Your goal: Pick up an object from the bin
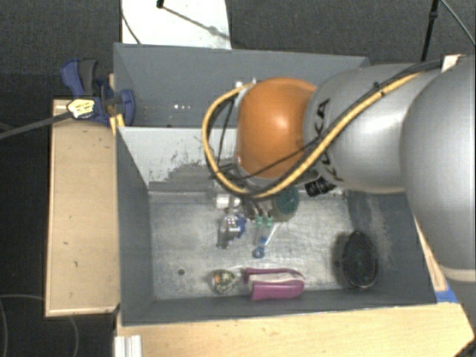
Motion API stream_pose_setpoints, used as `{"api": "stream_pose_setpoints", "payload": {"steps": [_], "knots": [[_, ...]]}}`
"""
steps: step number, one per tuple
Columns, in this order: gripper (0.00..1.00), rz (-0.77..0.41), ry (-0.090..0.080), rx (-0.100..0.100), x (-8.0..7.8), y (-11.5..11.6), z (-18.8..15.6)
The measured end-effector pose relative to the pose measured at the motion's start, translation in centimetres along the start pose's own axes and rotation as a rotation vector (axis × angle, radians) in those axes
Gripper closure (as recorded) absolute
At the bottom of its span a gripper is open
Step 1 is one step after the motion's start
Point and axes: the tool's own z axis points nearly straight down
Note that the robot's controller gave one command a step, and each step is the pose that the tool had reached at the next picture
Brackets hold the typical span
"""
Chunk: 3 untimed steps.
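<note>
My gripper [227,227] hangs under the arm's orange cover, low over the bin floor at its middle. Just to its right lies a thin clear thing with a blue tip [261,244], slanting down to the left. A dark green round thing [287,204] shows beside it, partly hidden under the arm. Whether anything sits in the gripper is hidden.
Along the bin's front wall lie a purple and white oblong thing [274,283] and a small round brownish thing [222,280]. A black oval brush-like thing [356,259] rests at the right. The arm covers the bin's back right part.
</note>
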Motion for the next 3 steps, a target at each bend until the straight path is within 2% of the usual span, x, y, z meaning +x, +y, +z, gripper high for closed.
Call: {"api": "stream_pose_setpoints", "payload": {"steps": [1,2,3], "knots": [[0.0,-0.175,-0.005,-0.001,0.1,-4.7,8.6],[1.0,-0.173,-0.011,-0.002,-0.1,-4.5,8.2],[1.0,-0.635,-0.007,0.003,-3.8,-7.1,-4.7]]}}
